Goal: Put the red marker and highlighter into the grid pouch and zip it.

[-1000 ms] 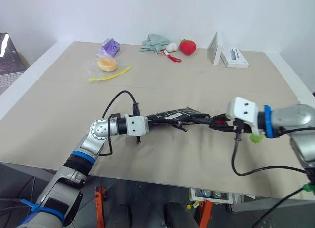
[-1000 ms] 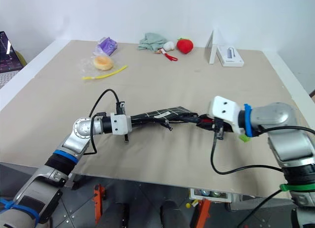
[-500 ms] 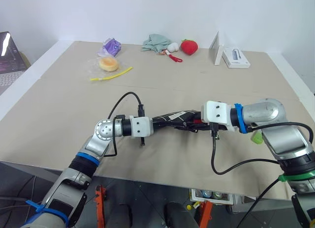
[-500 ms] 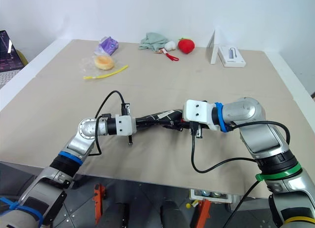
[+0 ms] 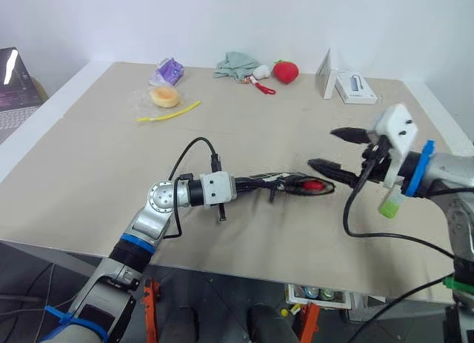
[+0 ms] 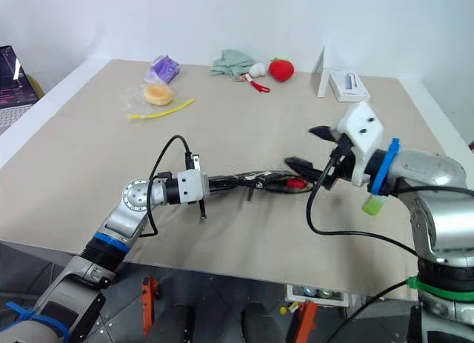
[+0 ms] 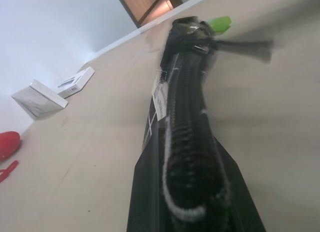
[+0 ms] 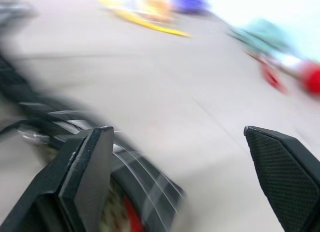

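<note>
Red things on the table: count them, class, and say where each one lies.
3. The red marker lies in the grid pouch's mouth; a strawberry plush and small red scissors lie at the far edge. More may be hidden.

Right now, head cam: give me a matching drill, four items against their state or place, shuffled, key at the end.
Items:
1. left pincer
2. right pincer
3. highlighter
4. strawberry plush

States or places:
A. at the table's far edge
B. open, holding nothing
C. shut on the grid pouch
D. on the table beside the right arm

Pairs: 1-C, 2-B, 3-D, 4-A
</note>
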`<move>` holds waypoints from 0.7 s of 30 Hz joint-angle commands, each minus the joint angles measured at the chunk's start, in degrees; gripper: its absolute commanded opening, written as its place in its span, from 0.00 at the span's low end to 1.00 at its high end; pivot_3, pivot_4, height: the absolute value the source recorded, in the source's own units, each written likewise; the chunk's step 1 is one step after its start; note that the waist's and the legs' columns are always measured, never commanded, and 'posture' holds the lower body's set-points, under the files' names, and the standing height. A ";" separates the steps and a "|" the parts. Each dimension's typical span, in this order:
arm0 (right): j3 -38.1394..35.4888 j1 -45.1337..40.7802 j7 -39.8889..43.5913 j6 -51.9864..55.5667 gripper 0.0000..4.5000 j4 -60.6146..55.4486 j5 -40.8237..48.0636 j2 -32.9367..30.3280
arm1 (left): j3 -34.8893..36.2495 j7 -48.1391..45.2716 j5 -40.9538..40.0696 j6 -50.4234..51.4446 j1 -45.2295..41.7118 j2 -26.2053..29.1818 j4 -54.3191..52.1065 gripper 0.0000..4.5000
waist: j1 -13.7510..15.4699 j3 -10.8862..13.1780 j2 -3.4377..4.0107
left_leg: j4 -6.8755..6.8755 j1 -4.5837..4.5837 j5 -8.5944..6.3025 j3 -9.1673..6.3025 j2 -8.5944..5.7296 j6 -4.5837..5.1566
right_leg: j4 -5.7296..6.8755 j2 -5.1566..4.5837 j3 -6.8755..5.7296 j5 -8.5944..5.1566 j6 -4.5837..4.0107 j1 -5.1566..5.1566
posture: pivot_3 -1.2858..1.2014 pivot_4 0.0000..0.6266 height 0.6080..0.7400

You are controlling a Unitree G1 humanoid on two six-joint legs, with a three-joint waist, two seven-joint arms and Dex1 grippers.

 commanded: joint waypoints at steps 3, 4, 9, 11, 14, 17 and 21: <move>-6.50 -1.14 -27.05 14.19 1.00 -6.02 -10.75 12.75 | 0.89 -0.49 -1.82 0.32 -0.15 -0.71 -2.02 0.00 | -0.11 -0.03 0.07 | -0.07 0.03 0.17 -0.01 0.01 -0.17 | 0.06 0.02 0.01 0.01 0.06 -0.06 | 0.52 0.24 0.94; -8.02 -1.35 -32.42 16.07 1.00 -6.30 -13.97 15.48 | 0.83 -0.67 -1.98 0.29 -0.27 -0.92 -1.74 0.00 | -0.08 -0.04 0.09 | -0.13 0.06 0.24 -0.03 0.01 -0.10 | 0.08 0.03 -0.01 0.00 0.09 -0.05 | 0.52 0.24 0.94; -11.51 0.97 -40.11 18.00 1.00 -5.16 -18.92 19.57 | 0.56 -1.19 -2.15 0.19 -0.39 -1.59 -1.52 0.00 | 0.01 -0.06 0.12 | -0.16 0.03 0.29 -0.04 -0.03 -0.08 | 0.09 0.00 -0.01 -0.02 0.14 -0.06 | 0.52 0.24 0.94; -12.65 0.71 -41.20 18.38 1.00 -4.47 -18.85 21.24 | 0.54 -1.41 -2.18 0.21 -0.27 -1.65 -1.73 0.00 | -0.06 -0.06 0.12 | -0.17 0.03 0.28 -0.01 -0.03 -0.08 | 0.07 0.00 0.02 -0.02 0.13 -0.05 | 0.52 0.24 0.94; -13.61 0.32 -41.95 18.39 1.00 -3.72 -18.34 23.27 | 0.65 -1.56 -2.18 0.13 -0.23 -1.61 -1.77 0.00 | -0.32 -0.07 0.14 | -0.22 0.09 0.28 -0.01 -0.01 -0.07 | 0.08 0.03 0.03 -0.02 0.12 -0.06 | 0.52 0.24 0.94; -14.09 -0.19 -41.99 17.95 1.00 -2.27 -17.60 24.60 | 0.88 -1.33 -2.00 0.04 -0.17 -1.49 -1.81 0.00 | -0.28 -0.08 0.17 | -0.26 0.13 0.33 -0.02 0.00 0.01 | 0.10 0.05 0.02 -0.03 0.13 -0.06 | 0.52 0.24 0.94; -13.66 -0.18 -41.72 17.54 1.00 0.58 -17.01 25.24 | 0.88 -0.79 -1.73 0.08 0.25 -1.47 -2.27 0.00 | -0.26 -0.08 0.17 | -0.25 0.13 0.34 0.00 -0.01 0.03 | 0.09 0.04 0.03 -0.01 0.14 -0.04 | 0.52 0.24 0.94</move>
